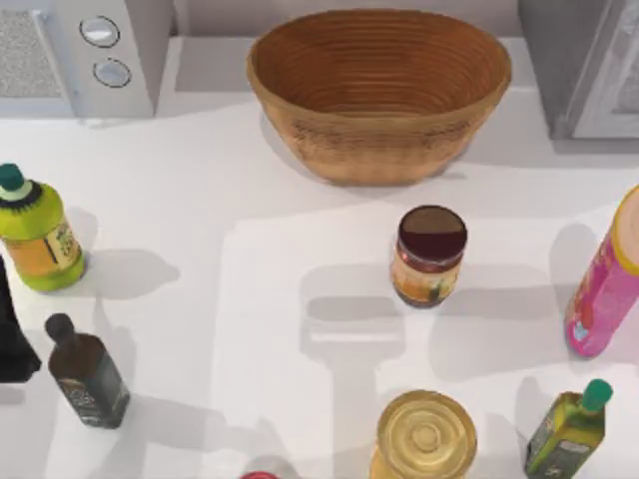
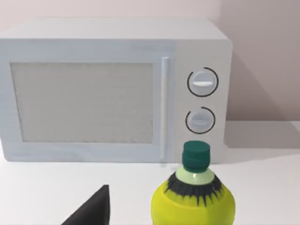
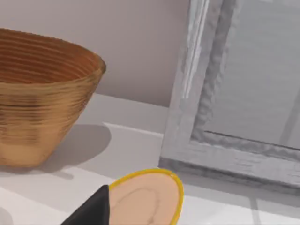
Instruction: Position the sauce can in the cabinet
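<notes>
The sauce can (image 1: 429, 254), short with a dark maroon top and an orange-red label, stands upright right of the table's middle, in front of the basket. The grey cabinet (image 1: 584, 65) with its whitish door panel is at the back right; its door frame (image 3: 234, 93) looms close in the right wrist view. My left gripper (image 2: 93, 210) shows as a dark tip low in the left wrist view, left of the yellow-green bottle; the left arm (image 1: 12, 329) sits at the left edge. My right gripper (image 3: 91, 210) shows as a dark tip beside the pink container's top.
A woven basket (image 1: 379, 90) stands at back centre, a white microwave (image 1: 85, 55) at back left. A yellow-green bottle (image 1: 35, 232) and dark bottle (image 1: 88, 372) stand left. A gold-lidded can (image 1: 425, 436), green bottle (image 1: 569, 429) and pink container (image 1: 607, 279) stand front and right.
</notes>
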Tool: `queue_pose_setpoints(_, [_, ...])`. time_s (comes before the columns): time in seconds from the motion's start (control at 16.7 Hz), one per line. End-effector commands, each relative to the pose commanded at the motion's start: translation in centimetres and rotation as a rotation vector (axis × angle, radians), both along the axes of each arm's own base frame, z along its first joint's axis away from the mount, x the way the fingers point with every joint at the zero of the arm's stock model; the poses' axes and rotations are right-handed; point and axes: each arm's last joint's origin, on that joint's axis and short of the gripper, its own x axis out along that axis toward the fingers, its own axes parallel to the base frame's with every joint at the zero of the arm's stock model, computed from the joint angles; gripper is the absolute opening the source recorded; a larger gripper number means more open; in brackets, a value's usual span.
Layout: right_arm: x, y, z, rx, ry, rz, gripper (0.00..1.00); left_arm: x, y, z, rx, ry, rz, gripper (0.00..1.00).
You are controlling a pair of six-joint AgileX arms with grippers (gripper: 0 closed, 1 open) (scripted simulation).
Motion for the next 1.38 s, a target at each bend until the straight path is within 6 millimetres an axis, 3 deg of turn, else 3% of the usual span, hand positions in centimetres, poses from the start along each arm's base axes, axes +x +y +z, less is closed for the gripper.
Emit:
queue_pose_setpoints(0.24, [3.3,1.7,4.6,-0.206,0.148,0.217,1.00,0.0,0.0,0.0,0.000,0.000,0.000,1.00])
queue_pose_setpoints(0.42, [8.1,3.9,6.7,-0.366,0.275,0.439,1.00,0.0,0.0,0.0,0.000,0.000,0.000,1.00])
queue_pose_setpoints(0.54, [12.0,5.7,6.7,-0.453,0.353,0.606,1.00,0.0,0.0,0.0,0.000,0.000,0.000,1.00])
queue_pose_setpoints(0.78, [19.6,9.1,3.0,-0.550,0.480,0.939,1.00,0.0,0.0,0.0,0.000,0.000,0.000,1.00])
queue_pose_setpoints(0.96, [23.4,10.4,-1.4,-0.549,0.540,1.136,1.00,0.0,0.0,0.0,0.000,0.000,0.000,1.00])
queue_pose_setpoints(1.2, [25.3,10.0,-6.0,-0.492,0.593,1.283,1.00,0.0,0.0,0.0,0.000,0.000,0.000,1.00])
queue_pose_setpoints(1.38, [25.4,9.7,-6.8,-0.474,0.605,1.301,1.00,0.0,0.0,0.0,0.000,0.000,0.000,1.00])
